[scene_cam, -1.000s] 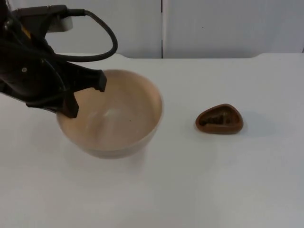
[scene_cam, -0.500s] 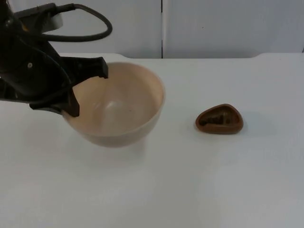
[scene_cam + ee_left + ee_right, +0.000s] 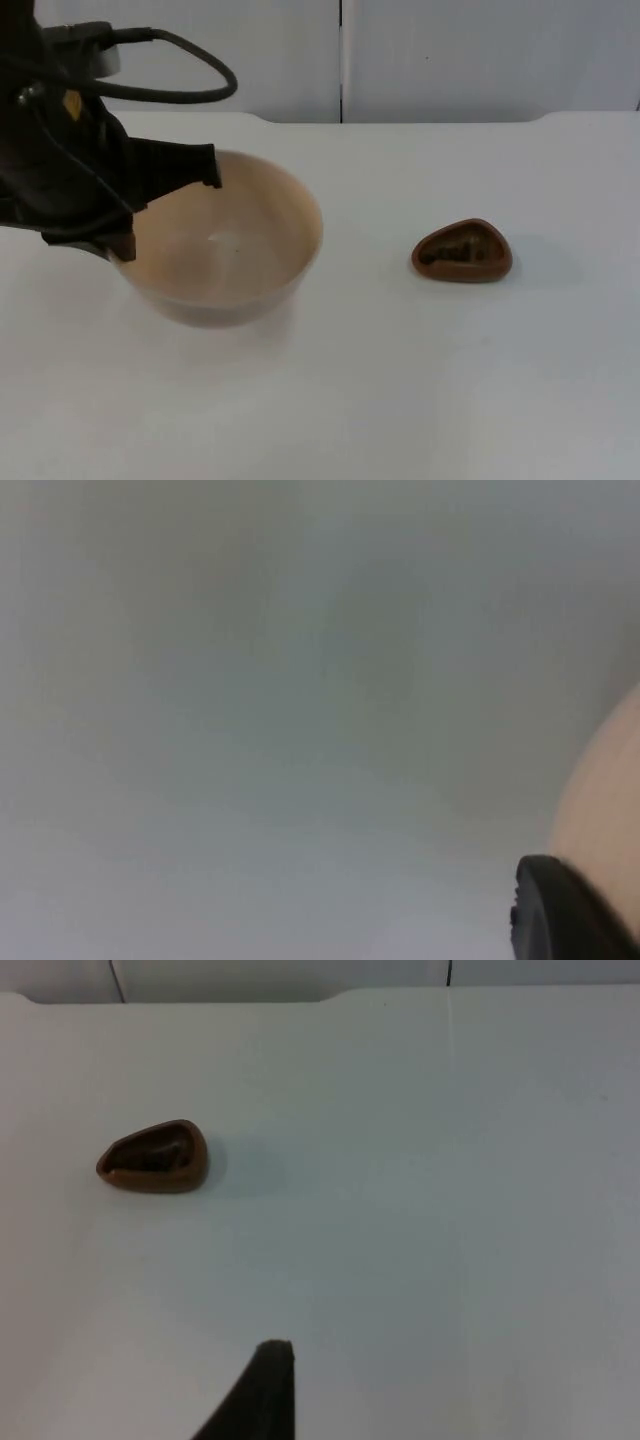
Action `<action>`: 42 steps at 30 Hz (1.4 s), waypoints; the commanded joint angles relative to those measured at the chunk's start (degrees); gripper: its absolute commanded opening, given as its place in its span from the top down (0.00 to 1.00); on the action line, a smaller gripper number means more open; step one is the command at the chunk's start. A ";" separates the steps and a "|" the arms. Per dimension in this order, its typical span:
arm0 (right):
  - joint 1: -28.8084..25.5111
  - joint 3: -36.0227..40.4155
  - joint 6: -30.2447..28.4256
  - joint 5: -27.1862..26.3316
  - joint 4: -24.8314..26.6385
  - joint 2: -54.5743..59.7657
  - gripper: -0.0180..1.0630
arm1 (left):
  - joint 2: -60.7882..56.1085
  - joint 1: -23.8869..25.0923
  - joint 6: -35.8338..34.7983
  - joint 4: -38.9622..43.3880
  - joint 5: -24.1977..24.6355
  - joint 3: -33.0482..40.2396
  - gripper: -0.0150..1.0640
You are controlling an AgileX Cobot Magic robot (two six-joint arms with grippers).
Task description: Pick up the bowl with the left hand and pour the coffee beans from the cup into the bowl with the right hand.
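Observation:
A beige bowl point(image 3: 225, 245) is at the table's left, and its pale side point(image 3: 600, 790) shows in the left wrist view. My left gripper point(image 3: 167, 210) is shut on the bowl's left rim, both fingers close together there. A black fingertip point(image 3: 562, 910) lies against the bowl's wall. A small brown cup point(image 3: 462, 251) with dark coffee beans in it stands right of centre, apart from the bowl, and is seen again point(image 3: 153, 1157) in the right wrist view. The right arm waits; a fingertip point(image 3: 262, 1392) of its gripper hangs above bare table, well away from the cup.
The white table top point(image 3: 400, 380) ends at the grey partition wall point(image 3: 450, 55) behind. A dark vertical seam point(image 3: 341, 60) runs down the wall. Open table lies between the bowl and the cup and along the front.
The left gripper and the bowl went up and slightly right, then came back left and down. The bowl now looks smaller and sits further left. The cup has not moved.

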 commanded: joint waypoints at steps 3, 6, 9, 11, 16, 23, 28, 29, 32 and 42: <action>-0.32 0.03 0.03 -0.54 0.58 -0.10 0.01 | -0.62 -0.63 -1.40 1.08 0.17 -0.29 0.99; -0.32 0.03 0.03 -0.53 1.70 -0.10 0.01 | -0.62 -0.63 -1.40 1.49 0.27 -0.29 0.99; -0.32 -0.11 0.03 -0.42 1.84 -0.10 0.01 | -0.62 -0.63 -1.40 1.49 0.27 -0.29 0.99; -0.32 -0.55 0.19 -0.42 1.84 0.37 0.01 | -0.62 -0.63 -1.40 1.49 0.27 -0.29 0.99; -0.32 -2.88 0.08 -2.29 1.58 7.35 0.01 | -0.62 -0.63 -1.40 1.38 0.16 -0.29 0.99; -0.32 -5.97 0.08 -6.23 1.58 18.76 0.01 | -0.62 -0.63 -1.40 1.27 0.16 -0.29 0.99; -0.32 -8.59 0.08 -10.59 1.68 25.77 0.01 | -0.62 -0.63 -1.40 1.27 0.16 -0.29 0.99; -0.32 -9.38 0.08 -11.01 1.68 27.23 0.01 | -0.62 -0.63 -1.40 1.27 0.16 -0.29 0.99; -0.32 -12.62 0.08 -11.28 1.68 31.77 0.01 | -0.62 -0.63 -1.40 1.27 0.16 -0.29 0.99; -0.32 -25.03 0.08 -10.41 1.68 47.65 0.01 | -0.62 -0.63 -1.40 1.27 0.16 -0.29 0.99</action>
